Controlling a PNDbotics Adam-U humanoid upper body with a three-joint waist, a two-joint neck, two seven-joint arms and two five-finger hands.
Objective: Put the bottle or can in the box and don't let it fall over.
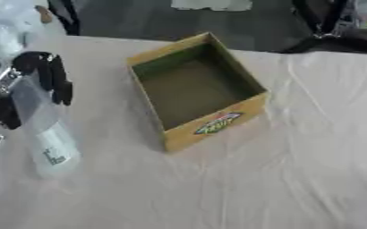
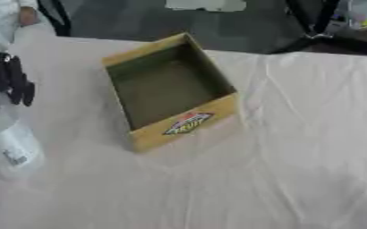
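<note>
Left of the box (image 1: 218, 117), the left robot hand (image 1: 42, 74) grips a clear bottle (image 1: 49, 134).

The counter (image 1: 296, 179) is covered by a pale, creased cloth (image 2: 296, 147) that runs from the near edge to the far edge, where a dark floor shows beyond. An open yellow cardboard box (image 1: 218, 123) stands directly on the cloth a little left of the middle and towards the far side, turned askew, with a coloured label on its near wall and nothing inside. At the left, a clear bottle (image 1: 49, 134) with a white label shows over the cloth; whether it rests on the cloth cannot be told.
</note>
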